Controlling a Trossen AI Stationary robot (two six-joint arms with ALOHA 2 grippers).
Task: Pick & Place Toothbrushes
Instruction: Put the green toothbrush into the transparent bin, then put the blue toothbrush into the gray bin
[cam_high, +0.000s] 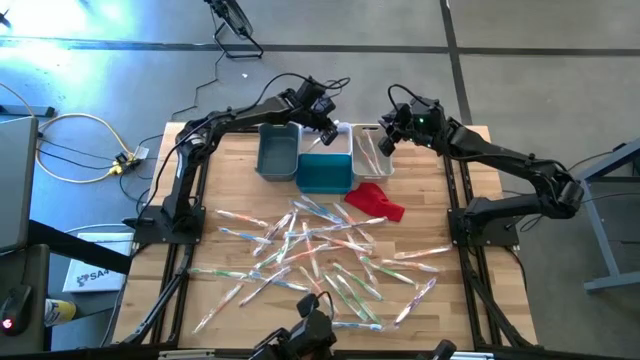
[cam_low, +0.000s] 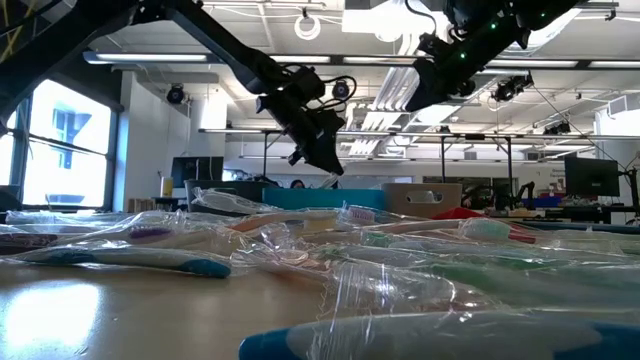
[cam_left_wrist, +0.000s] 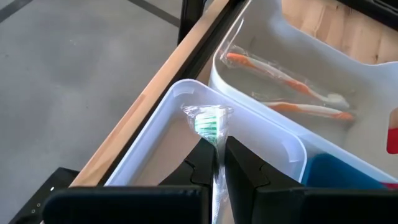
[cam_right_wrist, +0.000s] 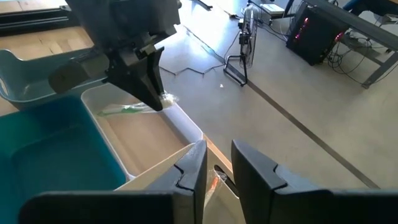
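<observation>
While the wooden table (cam_high: 200, 250) stood on a grey concrete floor with cables trailing off its left side, the left hand (cam_high: 326, 133) hung over a white bin (cam_left_wrist: 186, 102) at the far edge, pinching a green toothbrush (cam_left_wrist: 211, 124) in its wrapper. Most toothbrushes (cam_high: 320, 260) lay scattered across the table's near half, with two orange ones (cam_left_wrist: 292, 93) in the neighbouring white bin. The right hand (cam_high: 385, 140), fingers spread, hovered just beside it. Beyond lay an open workshop with ceiling lights.
</observation>
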